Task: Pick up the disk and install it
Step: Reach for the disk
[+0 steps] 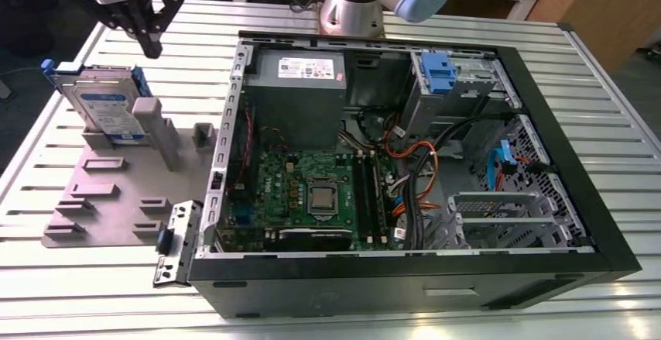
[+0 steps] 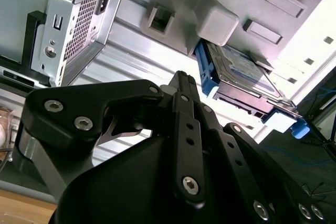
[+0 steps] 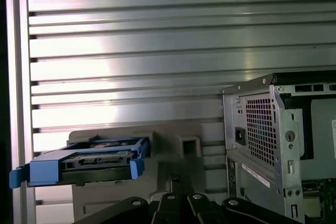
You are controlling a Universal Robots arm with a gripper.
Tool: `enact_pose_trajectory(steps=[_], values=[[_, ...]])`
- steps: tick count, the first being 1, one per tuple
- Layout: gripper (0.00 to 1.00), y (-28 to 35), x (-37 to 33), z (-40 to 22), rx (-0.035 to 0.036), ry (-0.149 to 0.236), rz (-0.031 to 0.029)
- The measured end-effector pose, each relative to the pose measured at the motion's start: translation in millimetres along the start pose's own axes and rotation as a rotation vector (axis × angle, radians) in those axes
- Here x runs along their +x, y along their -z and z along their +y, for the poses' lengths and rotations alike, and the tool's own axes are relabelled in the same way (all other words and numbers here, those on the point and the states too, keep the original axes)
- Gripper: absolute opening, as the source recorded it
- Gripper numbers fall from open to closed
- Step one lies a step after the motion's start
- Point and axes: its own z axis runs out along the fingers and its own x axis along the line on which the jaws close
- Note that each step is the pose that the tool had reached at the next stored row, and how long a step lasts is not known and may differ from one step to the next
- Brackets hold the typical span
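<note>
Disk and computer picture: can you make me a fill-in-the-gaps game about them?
1. The disk sits in a carrier rail coloured ____.
2. In the exterior view, the disk stands to the ____ of the computer case.
3. The tool hangs ____ the disk, apart from it.
Missing words: blue; left; above.

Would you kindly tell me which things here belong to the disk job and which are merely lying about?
Job: the disk, standing in the grey holder; the pincer near it; the open computer case.
Lying about: the blue clip in the case; the slatted table.
</note>
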Motion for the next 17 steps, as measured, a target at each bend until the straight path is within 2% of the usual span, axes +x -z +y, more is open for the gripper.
enact_pose_trajectory(steps=[12,17], values=[[0.11,-0.9,1.4,-0.1,-0.0001,0.000,-0.0002],[0.11,-1.6,6.0,0.0,0.0000,0.000,0.0000]])
